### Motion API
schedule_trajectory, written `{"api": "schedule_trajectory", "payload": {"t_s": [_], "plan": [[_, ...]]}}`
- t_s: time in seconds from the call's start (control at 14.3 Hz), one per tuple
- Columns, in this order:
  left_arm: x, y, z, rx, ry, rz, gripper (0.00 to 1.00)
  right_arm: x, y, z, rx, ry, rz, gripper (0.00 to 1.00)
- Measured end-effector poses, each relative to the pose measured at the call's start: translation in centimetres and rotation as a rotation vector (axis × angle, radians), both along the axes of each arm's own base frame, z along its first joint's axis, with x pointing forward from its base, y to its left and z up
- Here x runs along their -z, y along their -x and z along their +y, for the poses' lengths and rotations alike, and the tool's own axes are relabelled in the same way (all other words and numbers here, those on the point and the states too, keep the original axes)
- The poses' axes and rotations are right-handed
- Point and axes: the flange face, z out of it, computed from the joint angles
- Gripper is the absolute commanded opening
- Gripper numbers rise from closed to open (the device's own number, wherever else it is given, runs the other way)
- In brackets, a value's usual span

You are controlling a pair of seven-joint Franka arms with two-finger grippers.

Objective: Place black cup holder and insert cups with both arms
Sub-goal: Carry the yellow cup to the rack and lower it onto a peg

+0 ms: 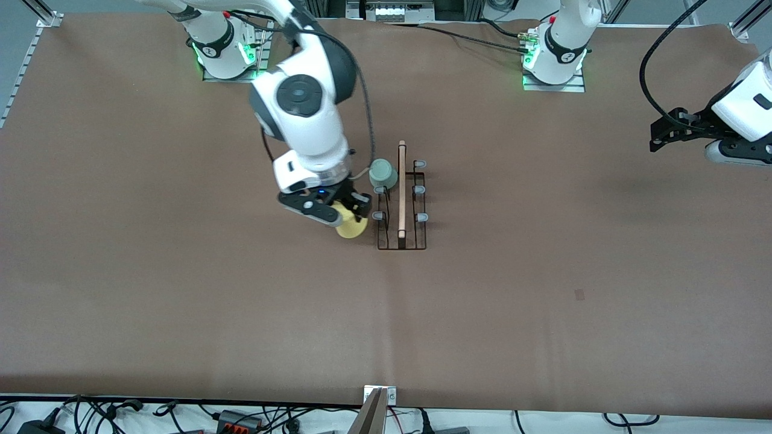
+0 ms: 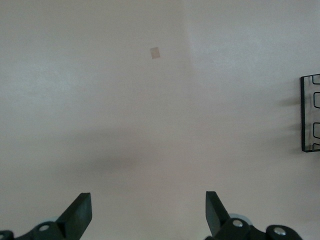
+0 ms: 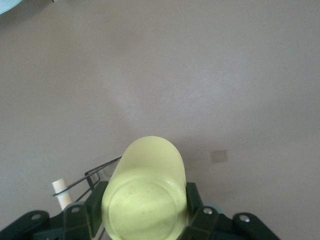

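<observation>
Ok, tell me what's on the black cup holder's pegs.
One mint green cup sits on a peg of the black cup holder. Five pegs show bare; the right gripper, gripping the yellow cup, crowds one of them.

The right arm's black two-finger gripper is clamped on a load near table centre. The left arm's black two-finger gripper waits at three o'clock, fingers spread.
</observation>
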Motion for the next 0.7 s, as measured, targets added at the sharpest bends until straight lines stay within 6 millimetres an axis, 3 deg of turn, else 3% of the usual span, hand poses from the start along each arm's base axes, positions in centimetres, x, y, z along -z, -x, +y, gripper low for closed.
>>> {"api": "schedule_trajectory", "payload": {"t_s": [0.35, 0.7], "plan": [[0.0, 0.0, 0.0, -0.001, 0.0, 0.001, 1.0, 1.2, -0.7, 1.2, 0.008, -0.02, -0.026, 0.09], [0.0, 0.0, 0.0, -0.001, 0.0, 0.001, 1.0, 2.6, 0.6, 3.0, -0.013, -0.021, -0.015, 0.11]]}}
